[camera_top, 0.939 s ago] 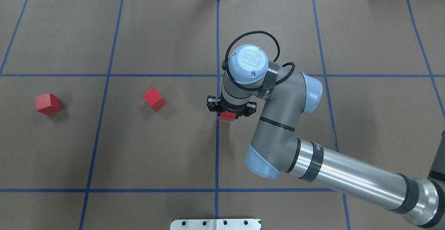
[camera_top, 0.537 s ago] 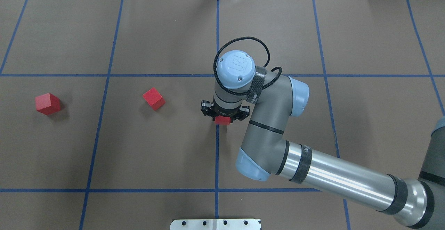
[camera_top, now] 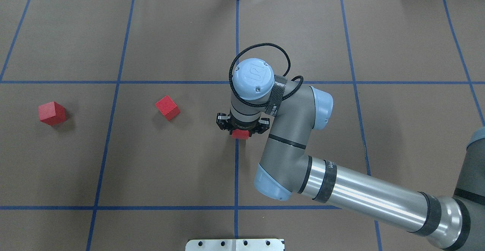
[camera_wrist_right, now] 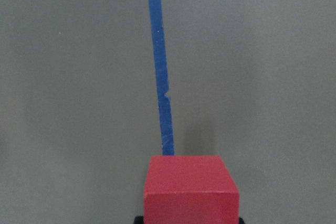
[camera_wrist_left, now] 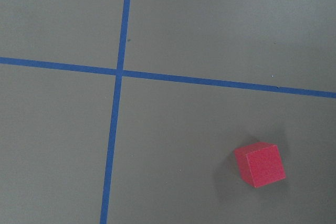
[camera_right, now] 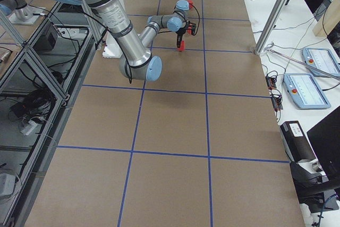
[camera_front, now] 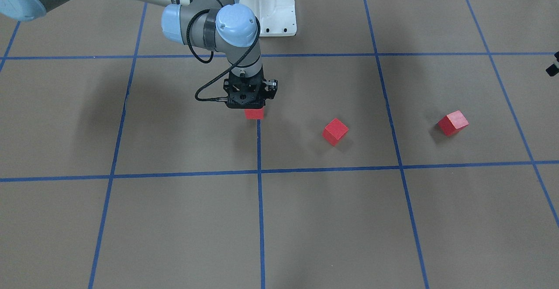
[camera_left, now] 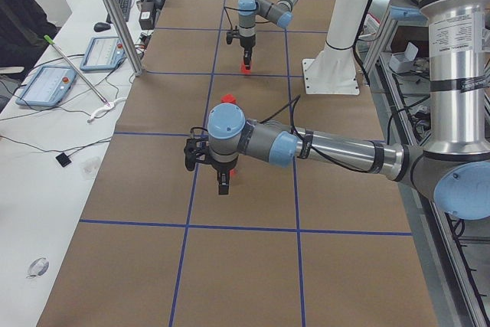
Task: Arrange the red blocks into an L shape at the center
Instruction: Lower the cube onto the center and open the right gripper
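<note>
Three red blocks show. My right gripper (camera_top: pixel 240 132) is shut on one red block (camera_top: pixel 240 134) (camera_front: pixel 254 114) (camera_wrist_right: pixel 190 190), held low over the middle blue tape line (camera_top: pixel 236 167) at the center. Whether that block touches the floor I cannot tell. A second red block (camera_top: pixel 167 107) (camera_front: pixel 335 131) lies loose, turned at an angle, one square to the left. The third red block (camera_top: pixel 52 113) (camera_front: pixel 453 123) (camera_wrist_left: pixel 260 164) lies further left. My left gripper (camera_left: pixel 223 185) hangs high near that third block, outside the overhead view; its jaws cannot be judged.
The brown floor carries a grid of blue tape lines. The white robot base plate (camera_front: pixel 270 9) (camera_top: pixel 235 244) stands at the robot's edge of the table. A side bench with tablets (camera_left: pixel 46 86) and metal posts (camera_left: pixel 115 13) runs along the far side.
My right arm has carried its red block a little to the left and toward the robot, onto the middle tape line. The two loose blocks have not moved.
</note>
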`<action>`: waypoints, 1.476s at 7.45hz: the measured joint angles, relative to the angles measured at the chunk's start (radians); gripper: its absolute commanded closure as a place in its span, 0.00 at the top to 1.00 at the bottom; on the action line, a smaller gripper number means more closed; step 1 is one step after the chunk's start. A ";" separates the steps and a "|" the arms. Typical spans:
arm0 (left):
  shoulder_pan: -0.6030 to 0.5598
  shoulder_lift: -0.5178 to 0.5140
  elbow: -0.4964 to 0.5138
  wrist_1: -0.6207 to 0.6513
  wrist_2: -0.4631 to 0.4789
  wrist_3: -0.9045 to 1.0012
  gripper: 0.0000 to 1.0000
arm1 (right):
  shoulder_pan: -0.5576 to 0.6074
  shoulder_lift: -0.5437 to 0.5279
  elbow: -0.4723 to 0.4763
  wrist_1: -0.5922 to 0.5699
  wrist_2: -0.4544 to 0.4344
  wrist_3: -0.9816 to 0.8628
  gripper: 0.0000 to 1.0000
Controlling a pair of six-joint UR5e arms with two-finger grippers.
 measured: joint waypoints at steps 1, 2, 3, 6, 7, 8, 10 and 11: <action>0.000 0.000 0.000 0.000 0.000 0.000 1.00 | -0.003 0.002 -0.006 0.000 0.000 -0.001 0.00; 0.000 0.000 0.000 0.000 0.000 0.000 1.00 | -0.005 0.006 -0.015 0.000 0.000 -0.002 0.00; 0.000 0.000 0.000 0.000 0.000 0.000 1.00 | -0.006 0.009 -0.024 0.000 0.000 -0.002 0.00; 0.000 0.000 -0.002 0.000 0.000 -0.001 1.00 | -0.007 0.021 -0.034 0.000 0.001 -0.002 0.00; 0.000 0.000 -0.002 0.000 0.000 -0.001 1.00 | -0.009 0.025 -0.041 0.000 0.001 -0.002 0.00; 0.000 0.000 -0.004 0.000 0.000 -0.002 1.00 | -0.009 0.027 -0.045 0.000 0.000 -0.003 0.51; 0.000 0.000 -0.009 0.000 -0.001 -0.005 1.00 | -0.010 0.030 -0.047 -0.001 0.000 -0.004 0.99; 0.000 0.000 -0.013 0.000 -0.001 -0.013 1.00 | -0.010 0.034 -0.048 -0.001 -0.002 -0.003 0.99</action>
